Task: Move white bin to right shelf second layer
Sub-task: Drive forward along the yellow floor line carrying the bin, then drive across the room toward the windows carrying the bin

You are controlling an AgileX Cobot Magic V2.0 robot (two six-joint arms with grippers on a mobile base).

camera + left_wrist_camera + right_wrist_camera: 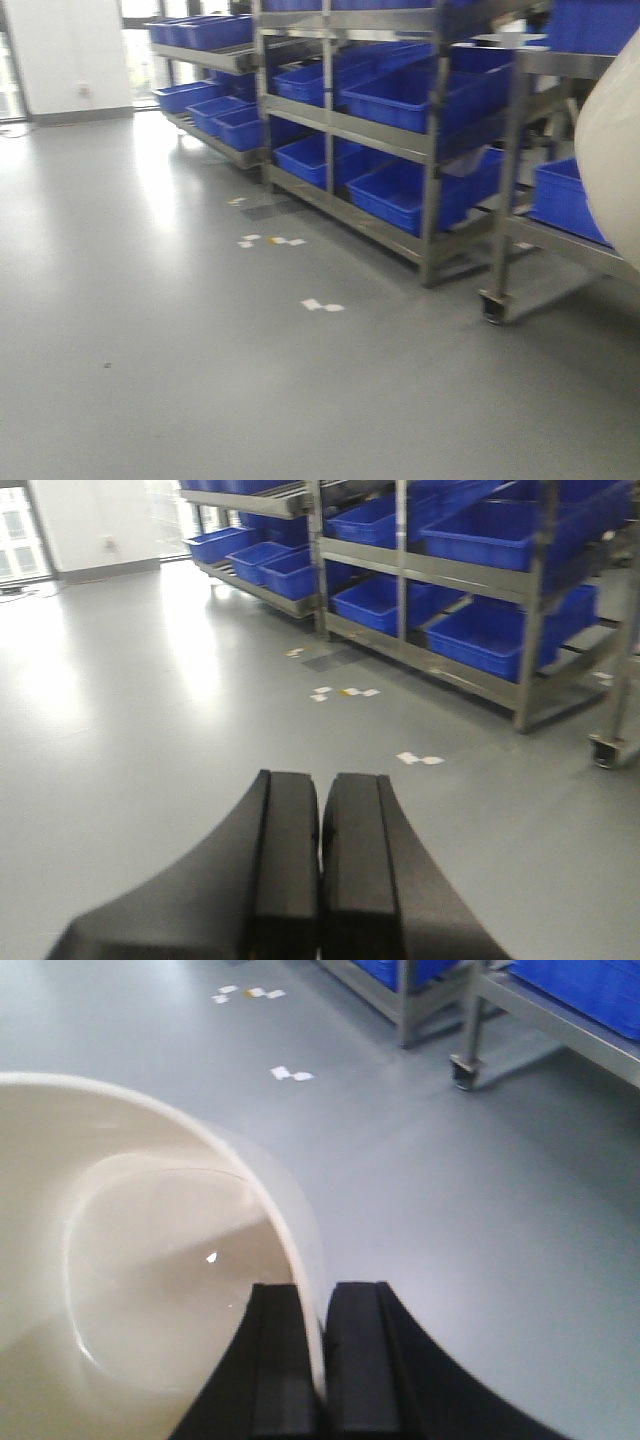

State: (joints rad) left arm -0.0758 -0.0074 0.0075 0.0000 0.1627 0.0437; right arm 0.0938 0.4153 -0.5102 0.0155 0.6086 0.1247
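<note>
Two pincers are in view, one per wrist camera. The left pincer (322, 792) is closed with its black fingers (285, 860) pressed together, only a thin slit between them, and nothing is gripped; it is pointed out over the grey floor (150, 730). The right pincer (322, 1300) is clamped on the rim wall of the white bin (130, 1290), one finger inside the mouth and one outside. The bin is held clear of the floor with its interior seen empty. In the front view, the bin's curved side (612, 170) is seen at the right edge, in front of a steel rack (505, 150) on a caster (493, 308). Blue crates (400, 100) are stacked on the rack levels. Small white markers (322, 305) are stuck to the floor. Roller lanes cannot be made out on any rack level.
</note>
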